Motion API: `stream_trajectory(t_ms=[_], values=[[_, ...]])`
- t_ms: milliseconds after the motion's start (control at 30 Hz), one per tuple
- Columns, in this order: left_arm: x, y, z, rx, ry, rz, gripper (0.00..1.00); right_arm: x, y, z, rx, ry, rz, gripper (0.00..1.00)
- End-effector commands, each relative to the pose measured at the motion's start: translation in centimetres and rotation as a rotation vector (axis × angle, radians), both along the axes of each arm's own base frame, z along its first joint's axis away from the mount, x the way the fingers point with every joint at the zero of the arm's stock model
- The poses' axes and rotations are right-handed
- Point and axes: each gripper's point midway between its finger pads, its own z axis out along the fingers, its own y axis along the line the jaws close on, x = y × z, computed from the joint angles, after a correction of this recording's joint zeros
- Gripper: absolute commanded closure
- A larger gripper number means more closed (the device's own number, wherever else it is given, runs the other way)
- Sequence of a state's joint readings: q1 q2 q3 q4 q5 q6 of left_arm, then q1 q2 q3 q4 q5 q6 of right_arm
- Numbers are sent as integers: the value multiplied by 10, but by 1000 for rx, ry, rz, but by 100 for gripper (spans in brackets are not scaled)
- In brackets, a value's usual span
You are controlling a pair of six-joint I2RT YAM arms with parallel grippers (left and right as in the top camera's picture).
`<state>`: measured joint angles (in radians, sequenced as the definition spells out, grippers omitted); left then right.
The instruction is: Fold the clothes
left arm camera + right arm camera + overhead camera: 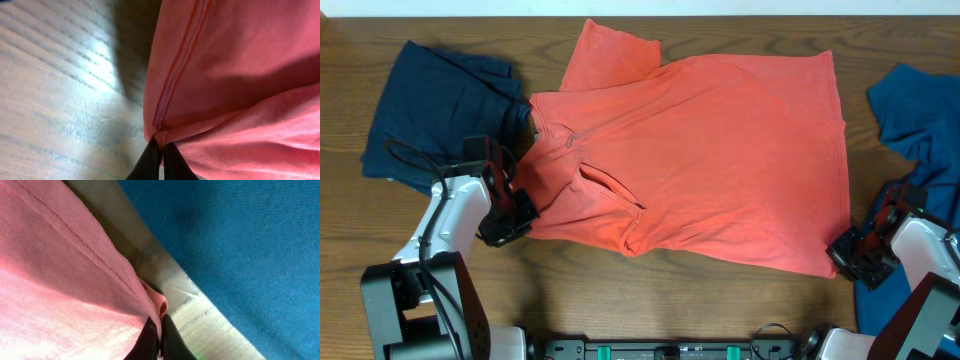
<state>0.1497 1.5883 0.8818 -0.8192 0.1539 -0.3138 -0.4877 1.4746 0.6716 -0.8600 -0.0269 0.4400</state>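
Jaws clamped tight: left gripper (518,213) and right gripper (844,250) each pinch a near corner of coral shirt (720,150); cloth runs lengthwise between them.

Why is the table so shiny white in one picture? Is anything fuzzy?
Left wrist view: light glares off the table, shadow beside the coral shirt; right wrist view: the right hand looks blurry; overhead view: evenly lit, sharp.

The left arm (445,215) has white rounded shells over a black base (395,295), and a thin black cable (415,160) loops beside it. The right arm (923,245) is white too. The left gripper (520,215) and the right gripper (842,252) are black — with small red parts behind.
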Motion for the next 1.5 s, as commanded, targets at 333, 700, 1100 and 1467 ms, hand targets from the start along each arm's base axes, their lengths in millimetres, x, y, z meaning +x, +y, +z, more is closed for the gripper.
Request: stream_trajectory(t_ms=[333,700,1100,1467], values=[[-10,19,54,109,-70,-9,94,27,-35,81,-23,-143,-68,99],[-30,19,75,129,-87,-7,94,35,-28,97,35,-250,-26,99],[32,-4,85,33,-342,-46,94,108,-28,125,107,-610,-18,99],[76,2,70,56,-425,-50,94,133,-53,119,27,-653,-77,99]])
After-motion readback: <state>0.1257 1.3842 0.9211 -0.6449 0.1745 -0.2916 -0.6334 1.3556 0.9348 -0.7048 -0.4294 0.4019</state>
